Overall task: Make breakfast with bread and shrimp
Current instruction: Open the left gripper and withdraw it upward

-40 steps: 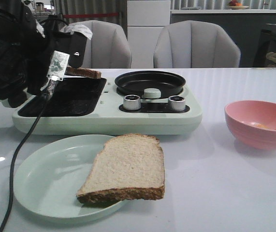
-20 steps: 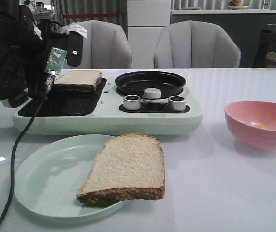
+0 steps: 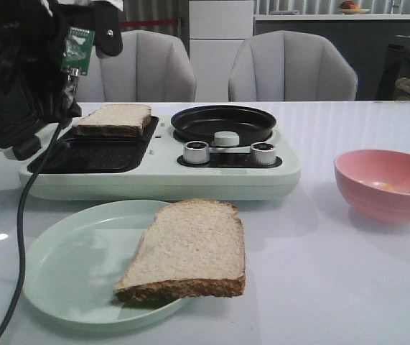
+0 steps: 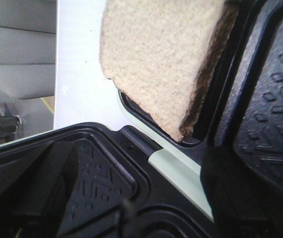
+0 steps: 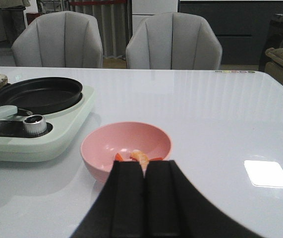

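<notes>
Front view: bread [image 3: 113,118] lies on griddle [image 3: 97,149], below released left end effector [image 3: 82,50].

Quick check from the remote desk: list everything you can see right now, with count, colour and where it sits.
bread: 2 slices, pale beige with brown crust; one on the far end of the grill plate, one on the plate, overhanging its right rim.
plate: 1, pale green, front left of the table.
breakfast maker: 1, pale green, with black grill plate, round black pan and two silver knobs.
bowl: 1, pink, right of the table.
shrimp: a few orange pieces in the bowl; exact count unclear.
chairs: 2, grey, behind the table.
left end effector: raised above the grill's left end; fingers not clearly visible.
right end effector: black, shut, just short of the bowl.
</notes>
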Available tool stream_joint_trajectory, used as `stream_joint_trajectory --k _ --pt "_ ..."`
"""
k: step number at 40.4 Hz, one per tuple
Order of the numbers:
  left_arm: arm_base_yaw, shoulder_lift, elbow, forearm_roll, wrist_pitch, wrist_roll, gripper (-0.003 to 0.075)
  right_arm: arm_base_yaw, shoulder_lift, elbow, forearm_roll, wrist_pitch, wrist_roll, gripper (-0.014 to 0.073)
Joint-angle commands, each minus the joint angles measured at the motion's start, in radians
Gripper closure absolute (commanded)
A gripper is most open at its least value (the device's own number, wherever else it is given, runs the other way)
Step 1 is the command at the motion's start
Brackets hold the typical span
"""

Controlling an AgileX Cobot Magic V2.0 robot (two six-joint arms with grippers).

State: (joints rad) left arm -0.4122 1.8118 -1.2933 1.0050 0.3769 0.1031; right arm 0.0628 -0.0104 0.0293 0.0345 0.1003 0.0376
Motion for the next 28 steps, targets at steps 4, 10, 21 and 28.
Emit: stream_joint_trajectory --k 4,10,21,28 --pt "-0.037 -0.188 -0.005 -0.197 -0.006 -0.017 0.0212 0.004 -0.019 -0.003 -0.009 -0.091 0.000 0.0627" --pt "-0.053 -0.334 0.014 -0.429 0.029 -0.017 0.0233 0.004 -0.019 -0.003 -0.009 -0.091 0.000 0.0627" --pt "-0.046 -0.583 0.021 -0.857 0.193 -0.017 0.0330 0.004 -0.019 -0.003 -0.009 -0.091 0.000 0.0627" --pt "-0.046 -0.736 0.105 -0.938 0.206 -0.068 0.0356 0.004 -0.019 -0.003 -0.009 -0.091 0.000 0.0627"
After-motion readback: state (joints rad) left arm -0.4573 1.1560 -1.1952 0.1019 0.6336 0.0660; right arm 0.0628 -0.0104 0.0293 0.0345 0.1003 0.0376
